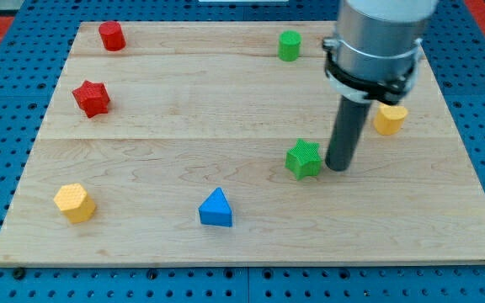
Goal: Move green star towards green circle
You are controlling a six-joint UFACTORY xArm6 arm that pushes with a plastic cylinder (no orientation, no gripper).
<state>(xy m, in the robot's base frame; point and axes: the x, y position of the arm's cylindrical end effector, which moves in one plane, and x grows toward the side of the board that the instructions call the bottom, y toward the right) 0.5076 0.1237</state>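
The green star (303, 159) lies right of the board's middle. The green circle (289, 45), a short cylinder, stands near the view's top edge of the board, almost straight above the star. My tip (338, 167) rests on the board just to the right of the green star, with a narrow gap or light contact that I cannot tell apart. The rod rises from it to the arm's grey body at the view's top right.
A yellow block (390, 119) sits right of the rod. A red cylinder (111, 36) and red star (92, 98) lie at the upper left. A yellow hexagon (75, 202) and blue triangle (216, 208) lie at the view's bottom. The wooden board (183, 126) rests on a blue pegboard.
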